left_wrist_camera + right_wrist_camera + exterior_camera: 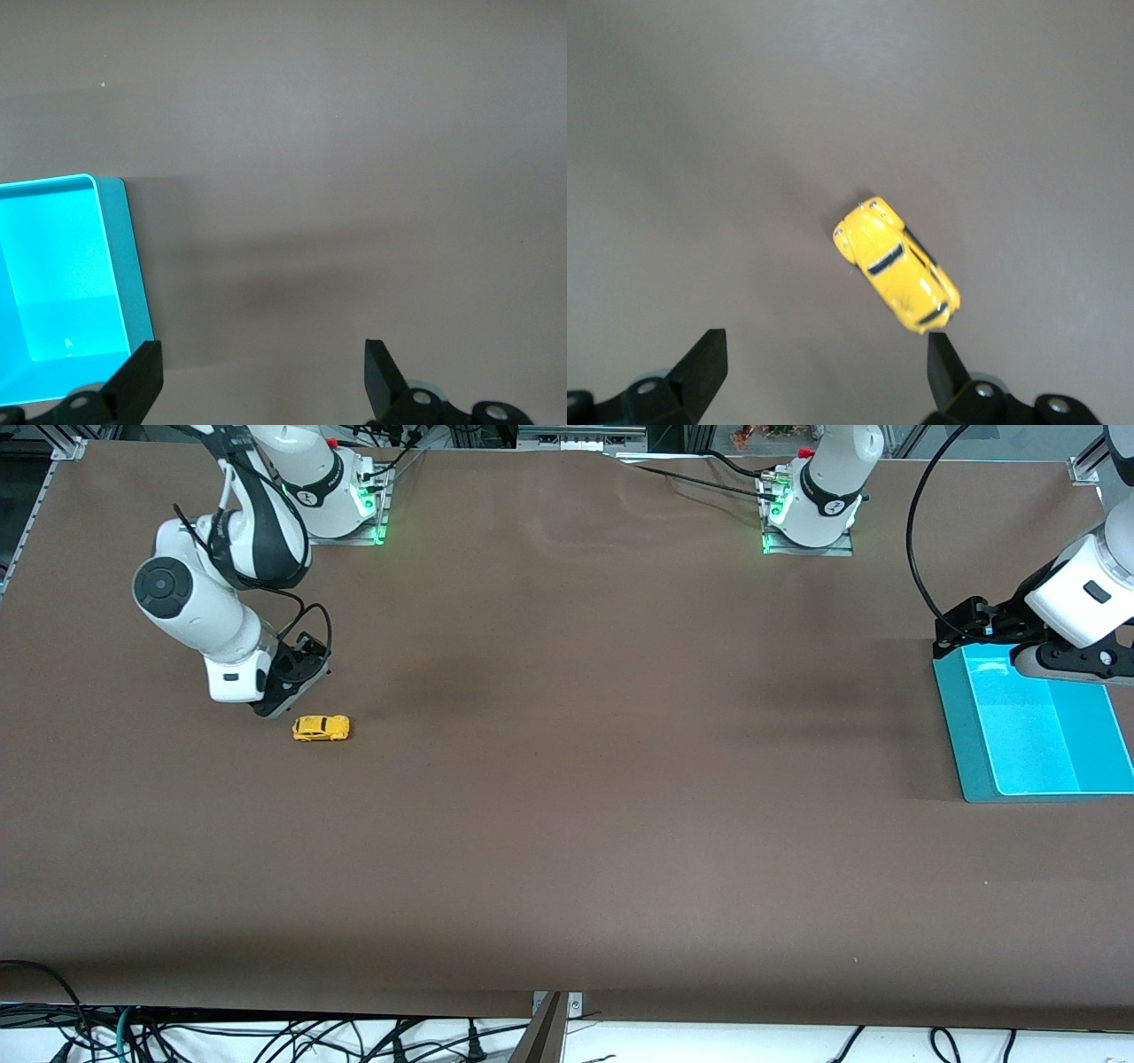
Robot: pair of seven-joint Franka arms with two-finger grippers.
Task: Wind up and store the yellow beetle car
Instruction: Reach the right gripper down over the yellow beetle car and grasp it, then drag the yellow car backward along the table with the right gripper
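Note:
The yellow beetle car [321, 728] stands on its wheels on the brown table toward the right arm's end. My right gripper [282, 701] hangs low just beside it, a little farther from the front camera. In the right wrist view the car [895, 264] lies just ahead of the open right gripper [826, 367], its tail close to one fingertip [943, 359], and nothing is between the fingers. My left gripper [970, 627] hovers by a corner of the cyan bin [966, 735]. It is open and holds nothing [261, 381].
The cyan bin [126, 257] sits at the left arm's end of the table and has nothing in it. Both arm bases stand along the table edge farthest from the front camera. Cables hang below the table's front edge.

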